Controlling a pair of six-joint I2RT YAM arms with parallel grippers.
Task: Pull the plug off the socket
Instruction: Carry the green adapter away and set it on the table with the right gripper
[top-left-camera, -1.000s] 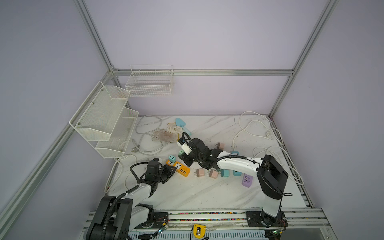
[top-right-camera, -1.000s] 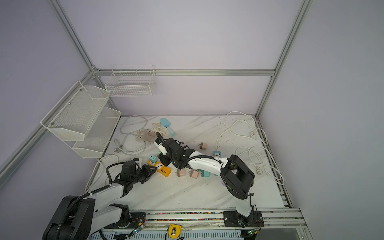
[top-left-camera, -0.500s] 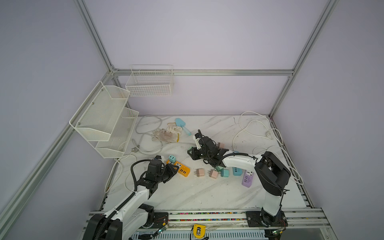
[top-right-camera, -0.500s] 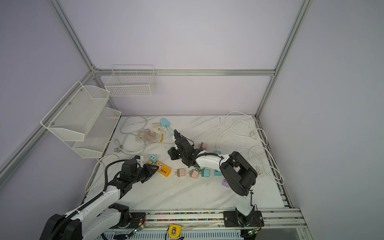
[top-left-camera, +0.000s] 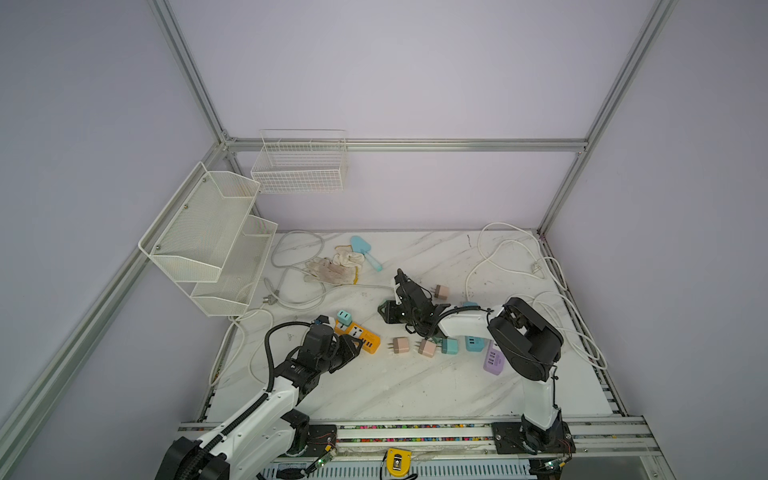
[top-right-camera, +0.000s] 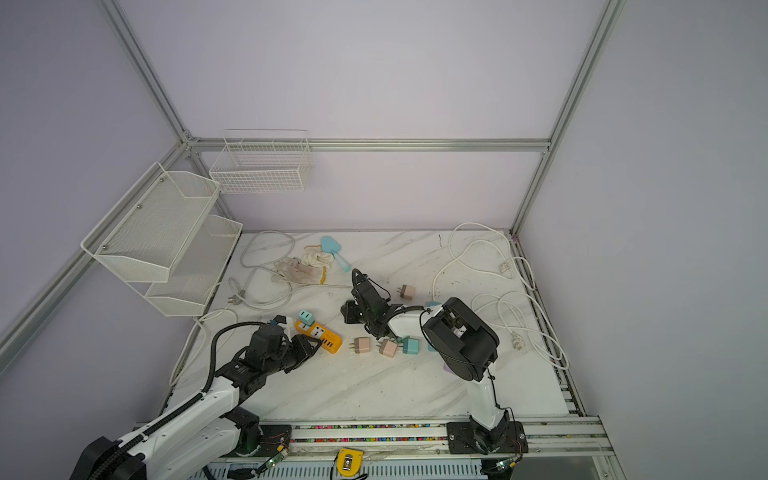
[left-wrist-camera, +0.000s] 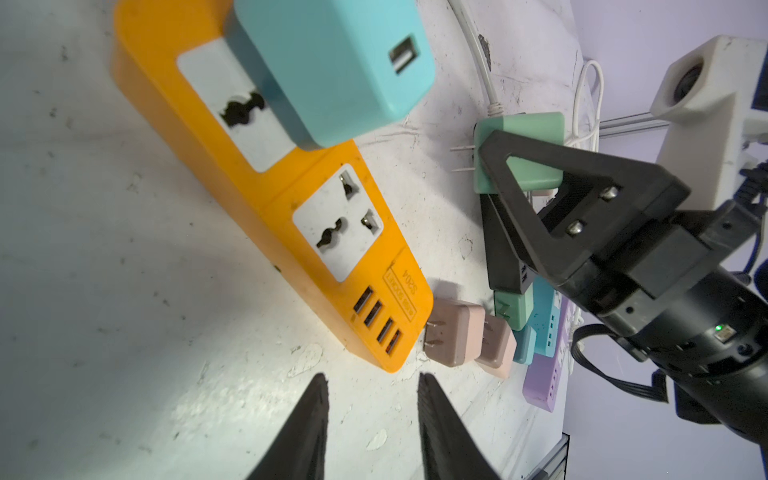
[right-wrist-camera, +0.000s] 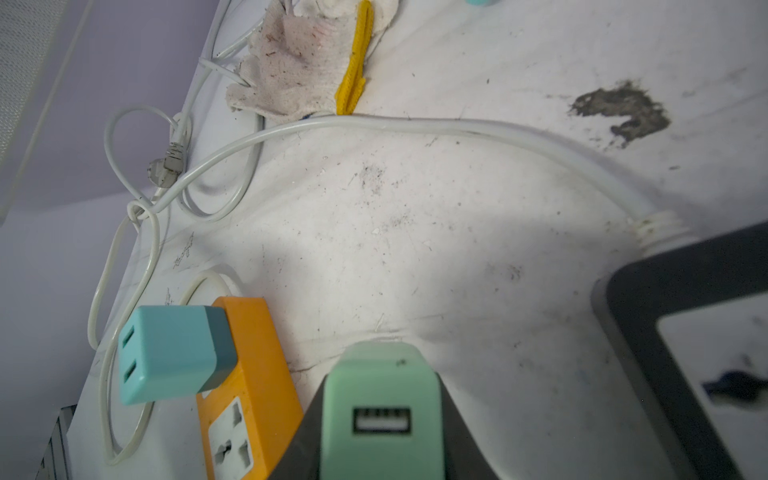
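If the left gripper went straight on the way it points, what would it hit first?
Probably the USB end of the orange strip, just ahead of the left gripper; bare table lies between, though depth is hard to judge.

In both top views the light is bright, soft and even. Only faint shadows lie on the table (top-left-camera: 395, 386). The frame bars (top-left-camera: 194, 79) lean out toward the corners, as a wide lens makes them. In the left wrist view a bright patch lies on the table close to the camera, with grey shade past it. In the right wrist view the green plug (right-wrist-camera: 380, 386) is very near and blurry, and the table is brightest in the middle.
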